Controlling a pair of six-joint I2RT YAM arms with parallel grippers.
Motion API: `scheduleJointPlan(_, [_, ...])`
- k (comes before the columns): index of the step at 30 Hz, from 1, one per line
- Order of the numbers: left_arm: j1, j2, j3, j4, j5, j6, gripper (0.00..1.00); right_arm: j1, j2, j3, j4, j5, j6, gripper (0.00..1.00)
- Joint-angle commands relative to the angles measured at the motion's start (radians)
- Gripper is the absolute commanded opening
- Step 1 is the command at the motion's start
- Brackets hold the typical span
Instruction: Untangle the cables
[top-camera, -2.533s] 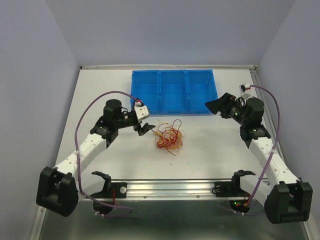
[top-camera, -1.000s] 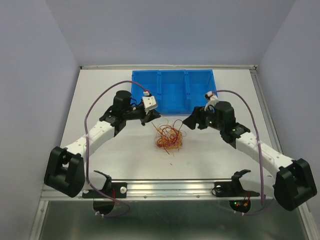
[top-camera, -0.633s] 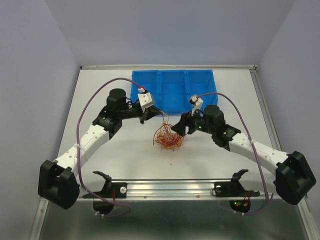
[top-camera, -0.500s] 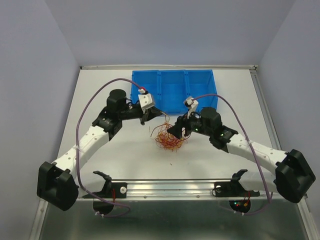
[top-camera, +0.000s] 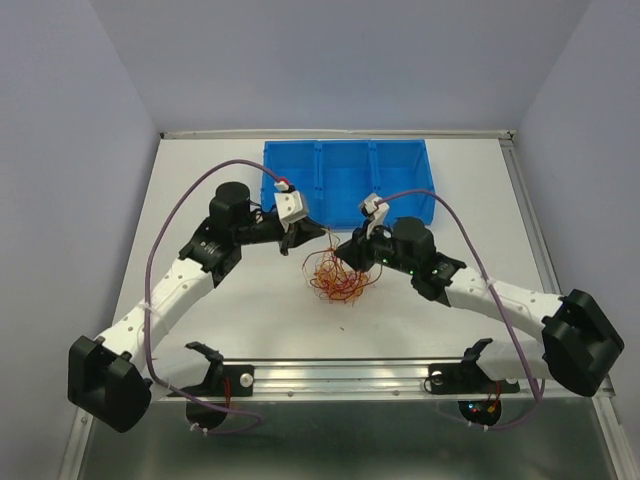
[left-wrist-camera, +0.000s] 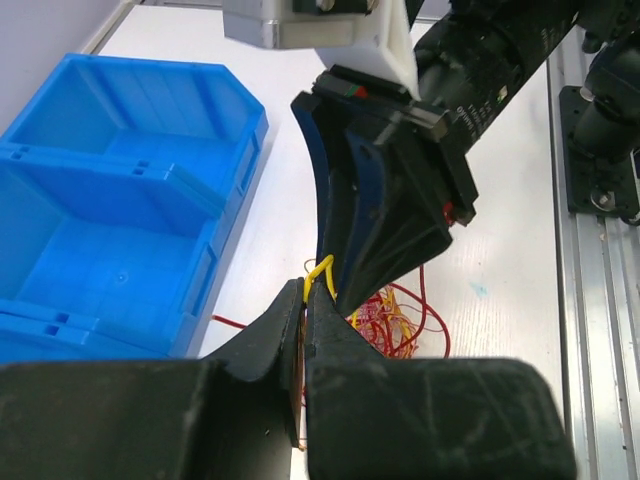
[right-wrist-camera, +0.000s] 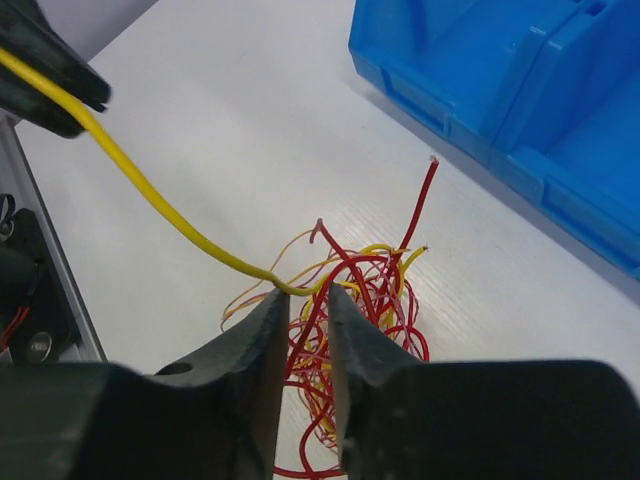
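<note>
**Change since earlier frames.** The right arm has swung in from the right end of the blue bin (top-camera: 345, 150) and has crept a little further left over the last half second. The right gripper (top-camera: 347, 250) is now at the upper right edge of the cables (top-camera: 335, 277). The left arm has also shifted a little over that half second.

**Position of work.** The cables lie in a loose red and yellow heap on the table (top-camera: 260, 320), just in front of the bin and between the two grippers.

**Arm pose.** Both arms reach forward and inward, and their wrists nearly meet above the heap. The left gripper (top-camera: 300, 238) sits at the heap's upper left, close to the bin's front wall.

**Fingers.**
- **Left gripper (left-wrist-camera: 306, 300):** pinched tight on a yellow wire (left-wrist-camera: 318, 270), which loops up just above the fingertips.
- **Yellow wire (right-wrist-camera: 150, 195):** in the right wrist view it runs in a slack curve from the left gripper down into the heap (right-wrist-camera: 350, 290).
- **Right gripper (right-wrist-camera: 308, 300):** the fingers stand a narrow gap apart, tips down at the heap. Red strands show in the gap, and the yellow wire crosses at the tips.
</note>
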Motion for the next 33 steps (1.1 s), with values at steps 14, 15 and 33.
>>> scheduleJointPlan(14, [0.030,-0.160,-0.028,0.111,-0.106,-0.106,0.00,0.011,-0.224,0.234,-0.147,0.028,0.030,0.27])
scheduleJointPlan(15, [0.030,-0.158,-0.021,0.099,-0.104,-0.111,0.00,0.013,-0.224,0.217,-0.149,0.036,0.018,0.35])
scheduleJointPlan(33, [0.101,0.039,-0.129,-0.211,-0.176,0.513,0.66,0.039,0.217,0.284,-0.288,0.108,-0.055,0.64])
